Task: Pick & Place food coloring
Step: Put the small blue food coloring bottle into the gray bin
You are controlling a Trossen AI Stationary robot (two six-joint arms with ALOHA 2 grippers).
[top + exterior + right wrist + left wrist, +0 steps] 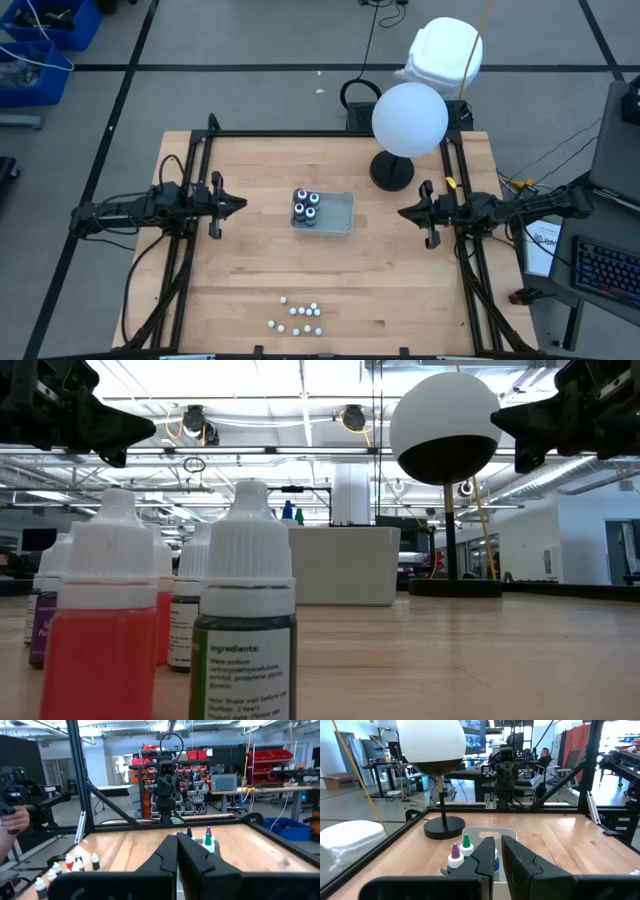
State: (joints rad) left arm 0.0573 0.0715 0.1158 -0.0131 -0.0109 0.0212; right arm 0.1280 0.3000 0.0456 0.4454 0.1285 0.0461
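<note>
"Ingredients:" can be read on the label of the nearest green dropper bottle (247, 622) in the low view; the finer print below can be read only in part. Beside it a red-filled bottle (103, 628) with a white cap is seen. About ten such bottles (300, 316) are scattered near the wooden bench's (240, 270) front edge. Four more (305, 207) are stood in the grey tray (337, 214) at mid-bench. The left claw (240, 205) and right claw (402, 212) are held apart from the tray, fingers together.
</note>
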